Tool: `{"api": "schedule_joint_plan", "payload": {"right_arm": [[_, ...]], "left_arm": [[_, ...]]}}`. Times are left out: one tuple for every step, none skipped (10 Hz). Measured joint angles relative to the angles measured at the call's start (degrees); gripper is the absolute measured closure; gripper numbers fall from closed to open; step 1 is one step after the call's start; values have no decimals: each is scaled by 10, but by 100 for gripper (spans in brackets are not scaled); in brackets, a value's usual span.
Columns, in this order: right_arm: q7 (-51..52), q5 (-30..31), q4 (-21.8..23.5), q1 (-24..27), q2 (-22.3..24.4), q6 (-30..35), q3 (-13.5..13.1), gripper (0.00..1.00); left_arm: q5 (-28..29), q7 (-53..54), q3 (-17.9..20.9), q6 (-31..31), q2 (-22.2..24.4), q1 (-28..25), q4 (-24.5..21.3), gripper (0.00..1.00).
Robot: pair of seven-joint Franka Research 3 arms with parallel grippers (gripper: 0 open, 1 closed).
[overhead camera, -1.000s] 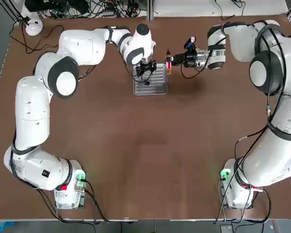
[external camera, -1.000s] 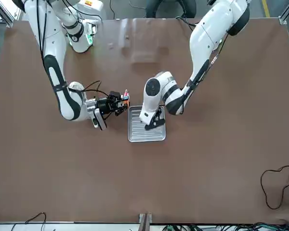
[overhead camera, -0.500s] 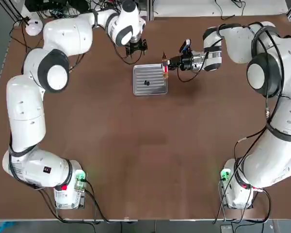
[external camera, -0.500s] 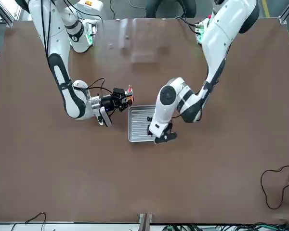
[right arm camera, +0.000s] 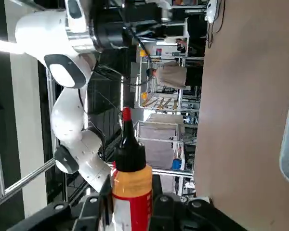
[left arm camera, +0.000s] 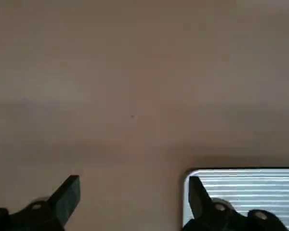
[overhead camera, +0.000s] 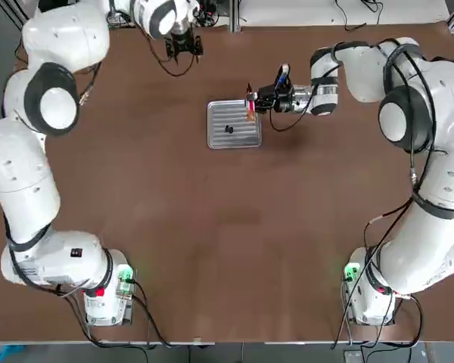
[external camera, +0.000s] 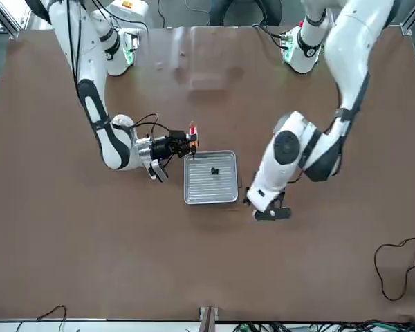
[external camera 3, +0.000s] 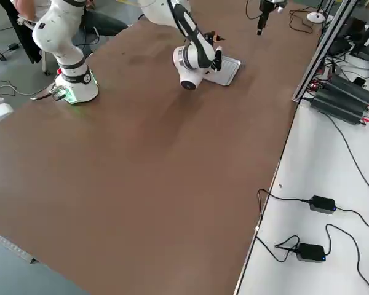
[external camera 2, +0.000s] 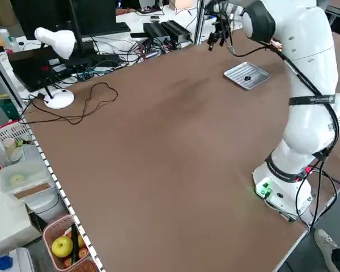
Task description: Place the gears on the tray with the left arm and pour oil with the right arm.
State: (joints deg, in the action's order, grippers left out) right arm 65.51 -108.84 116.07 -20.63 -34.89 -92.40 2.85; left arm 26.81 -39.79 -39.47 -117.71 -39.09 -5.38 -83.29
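My left gripper (left arm camera: 134,195) has its two fingers wide apart, and there is nothing between them. It is over the table (overhead camera: 212,227), past the far left corner of the tray (overhead camera: 234,136). From this pincer, the tray is to the right and somewhat closer to my bases, near but apart. The ribbed metal of the tray shows partly behind one of its fingers.

The gears (overhead camera: 228,129), two small dark pieces, lie together on the tray. From my left pincer they are also to the right and closer to my bases.

My right gripper (right arm camera: 133,197) is closed on the oil bottle (right arm camera: 133,180), which is held between its two fingers. The bottle has a black cap with red tip, an amber part under it, and a red and white label. The cap and the tip stand out beyond the fingers. This pincer is by the right side of the tray, toward its far corner. From it, the tray extends to the left and toward my bases, and the gears are in this same direction.
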Motion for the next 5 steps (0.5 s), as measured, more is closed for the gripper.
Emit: {"api": "schedule_joint_plan", "payload": {"right_arm": [[-20,-14,-7,-12,-8,-15,1,67],[-44,-19,-13,-21,-12,-27,1,67],[-72,-21,-16,-25,-14,-33,1,67],[-98,-22,-16,-26,-14,-36,1,67],[-119,-22,-16,-26,-16,-38,0,67]], "left_arm": [[0,29,-34,18,4,-53,0,1],[0,51,-60,35,9,-99,0,1],[0,68,-78,51,16,-133,0,1],[0,79,-93,60,23,-158,0,1],[0,83,-103,67,30,-174,0,1]]}}
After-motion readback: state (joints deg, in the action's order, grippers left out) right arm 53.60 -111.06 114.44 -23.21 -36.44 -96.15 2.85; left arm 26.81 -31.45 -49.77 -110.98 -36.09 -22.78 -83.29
